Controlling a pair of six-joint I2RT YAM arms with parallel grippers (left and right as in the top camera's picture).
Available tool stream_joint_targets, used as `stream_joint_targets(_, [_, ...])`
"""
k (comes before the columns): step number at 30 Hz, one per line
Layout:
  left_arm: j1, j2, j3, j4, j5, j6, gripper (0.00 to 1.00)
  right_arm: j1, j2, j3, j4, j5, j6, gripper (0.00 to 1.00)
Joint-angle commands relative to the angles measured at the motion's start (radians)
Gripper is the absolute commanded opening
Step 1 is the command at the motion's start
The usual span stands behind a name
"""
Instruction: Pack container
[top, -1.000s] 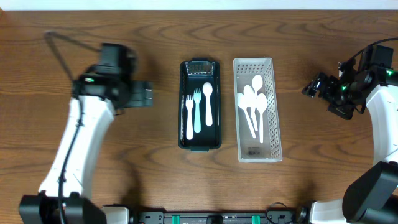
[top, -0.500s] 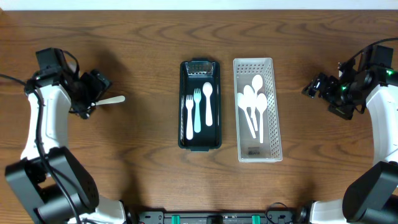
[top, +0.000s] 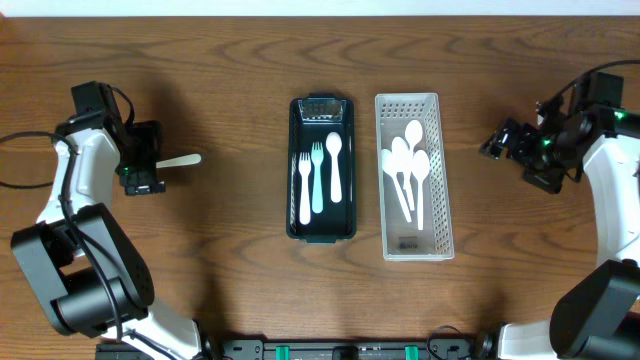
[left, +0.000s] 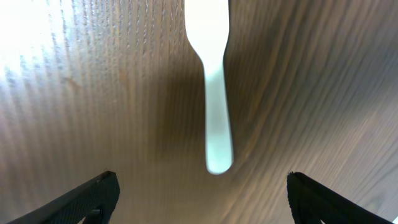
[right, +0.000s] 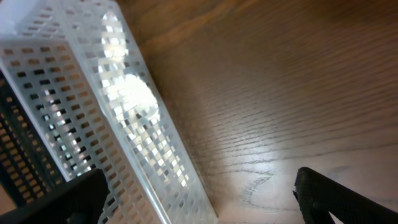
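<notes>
A dark container (top: 297, 215) at the table's centre holds a white fork, a light blue fork and a white spoon (top: 334, 165). A white perforated basket (top: 441, 210) to its right holds several white spoons (top: 405, 170); it also shows in the right wrist view (right: 106, 112). A loose pale utensil (top: 180, 160) lies on the wood at the left, its handle seen in the left wrist view (left: 214, 106). My left gripper (top: 140, 178) is open, just left of that utensil, with its fingers still above the handle end. My right gripper (top: 497, 143) is open and empty, right of the basket.
The wooden table's far edge (top: 320, 8) runs along the top. A cable (top: 20, 135) trails from the left arm. The right arm's body (top: 600, 170) stands at the right edge.
The left arm swung from beside the container out to the far left, uncovering the loose utensil on the wood, then settled with its gripper behind it. The right arm barely moved.
</notes>
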Motion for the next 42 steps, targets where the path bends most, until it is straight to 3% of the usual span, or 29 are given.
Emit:
stream_joint_targets(1, [0.004, 0.046, 0.006, 0.016, -0.027, -0.173, 0.89, 0.034, 0.004, -0.004, -0.006, -0.007, 0.005, 0.99])
stream_joint_targets(7, [0.004, 0.114, 0.006, 0.085, -0.016, -0.253, 0.87, 0.079, 0.004, -0.004, -0.018, -0.006, 0.004, 0.99])
stream_joint_targets(18, [0.016, 0.175, 0.006, 0.113, -0.008, -0.272, 0.81, 0.120, 0.004, -0.004, -0.040, 0.004, 0.001, 0.99])
stream_joint_targets(21, [0.021, 0.188, 0.006, 0.097, -0.008, -0.272, 0.66, 0.119, 0.004, -0.004, -0.060, 0.004, 0.001, 0.99])
stream_joint_targets(25, [0.033, 0.200, 0.006, 0.082, -0.008, -0.271, 0.65, 0.119, 0.004, -0.004, -0.077, 0.004, 0.001, 0.99])
stream_joint_targets(28, [0.045, 0.200, 0.006, 0.063, -0.008, -0.267, 0.55, 0.119, 0.004, -0.004, -0.081, 0.005, 0.002, 0.99])
stream_joint_targets(36, [0.076, 0.200, 0.006, -0.023, -0.008, -0.193, 0.49, 0.119, 0.004, -0.004, -0.082, 0.004, 0.002, 0.99])
stream_joint_targets(42, [0.076, 0.200, 0.006, -0.064, -0.009, -0.145, 0.39, 0.119, 0.004, -0.004, -0.085, 0.004, 0.002, 0.99])
